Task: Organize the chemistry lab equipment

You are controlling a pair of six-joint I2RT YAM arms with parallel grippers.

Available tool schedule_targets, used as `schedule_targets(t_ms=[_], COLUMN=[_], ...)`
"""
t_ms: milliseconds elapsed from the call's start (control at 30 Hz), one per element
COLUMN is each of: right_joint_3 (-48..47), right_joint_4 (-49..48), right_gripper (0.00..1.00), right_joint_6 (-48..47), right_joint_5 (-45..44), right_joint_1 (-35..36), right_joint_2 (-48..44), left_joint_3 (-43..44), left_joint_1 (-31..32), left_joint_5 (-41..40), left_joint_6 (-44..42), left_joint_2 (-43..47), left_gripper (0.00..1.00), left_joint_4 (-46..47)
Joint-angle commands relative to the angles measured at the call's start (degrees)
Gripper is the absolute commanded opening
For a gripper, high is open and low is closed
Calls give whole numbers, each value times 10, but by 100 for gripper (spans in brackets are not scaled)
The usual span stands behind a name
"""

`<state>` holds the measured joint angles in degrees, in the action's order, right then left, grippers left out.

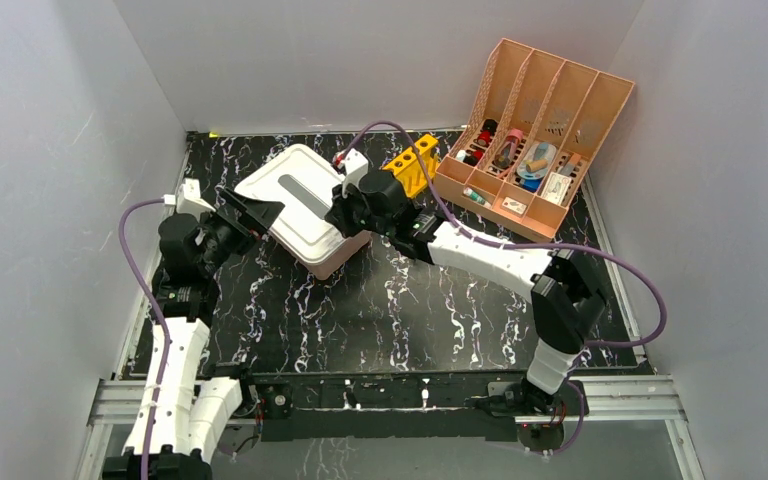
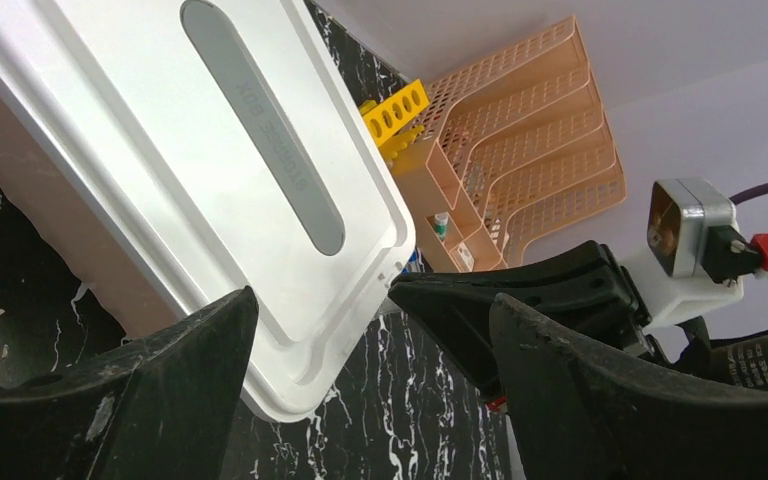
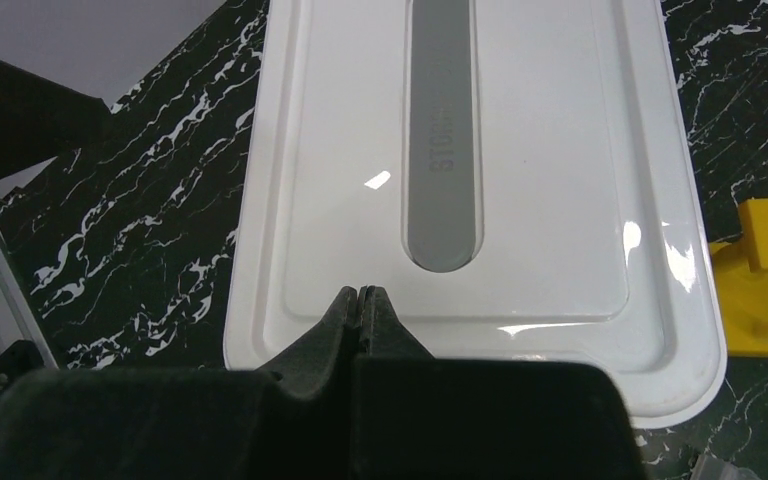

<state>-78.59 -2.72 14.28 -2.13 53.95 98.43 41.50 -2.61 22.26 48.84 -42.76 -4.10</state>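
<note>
A pink tub (image 1: 327, 260) stands at the back middle, closed by a white lid (image 1: 295, 200) with a grey handle strip. No flask, beaker, dish or tongs shows clearly; several small items (image 1: 520, 160) lie in the organizer's slots. My left gripper (image 1: 252, 215) is open and empty at the tub's left side; the left wrist view (image 2: 372, 300) shows the lid's corner (image 2: 290, 330) beyond its jaws. My right gripper (image 1: 340, 220) is shut and empty, its tips (image 3: 360, 293) over the lid's (image 3: 520, 150) near edge. It cannot be told whether they touch it.
A peach four-slot file organizer (image 1: 560, 105) stands at the back right, also in the left wrist view (image 2: 520, 130). A yellow rack with holes (image 1: 412, 163) sits between tub and organizer, close to the right arm. White walls enclose the black marbled table (image 1: 380, 310).
</note>
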Motion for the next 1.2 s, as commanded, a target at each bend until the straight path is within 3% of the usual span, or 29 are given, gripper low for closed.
schedule_targets(t_ms=[0, 333, 533, 733, 867, 1033, 1167], right_joint_3=[-9, 34, 63, 100, 152, 158, 167], right_joint_4=[-70, -72, -128, -124, -114, -46, -23], right_gripper=[0, 0, 0, 0, 0, 0, 0], right_joint_6=[-13, 8, 16, 35, 44, 26, 38], right_joint_5=[7, -5, -8, -34, -113, -179, -184], right_joint_1=[-3, -3, -3, -3, -3, -4, -18], right_joint_2=[39, 26, -59, -127, -164, -154, -135], left_joint_3=[-1, 55, 126, 99, 87, 86, 88], left_joint_1=[1, 1, 1, 3, 5, 10, 11], left_joint_5=[-4, -9, -3, 20, 8, 6, -28], left_joint_6=[11, 0, -18, 14, -10, 7, -5], left_joint_2=[-18, -130, -235, -292, -343, -387, -385], left_gripper=[84, 84, 84, 84, 84, 84, 83], left_joint_4=[19, 45, 83, 192, 214, 225, 181])
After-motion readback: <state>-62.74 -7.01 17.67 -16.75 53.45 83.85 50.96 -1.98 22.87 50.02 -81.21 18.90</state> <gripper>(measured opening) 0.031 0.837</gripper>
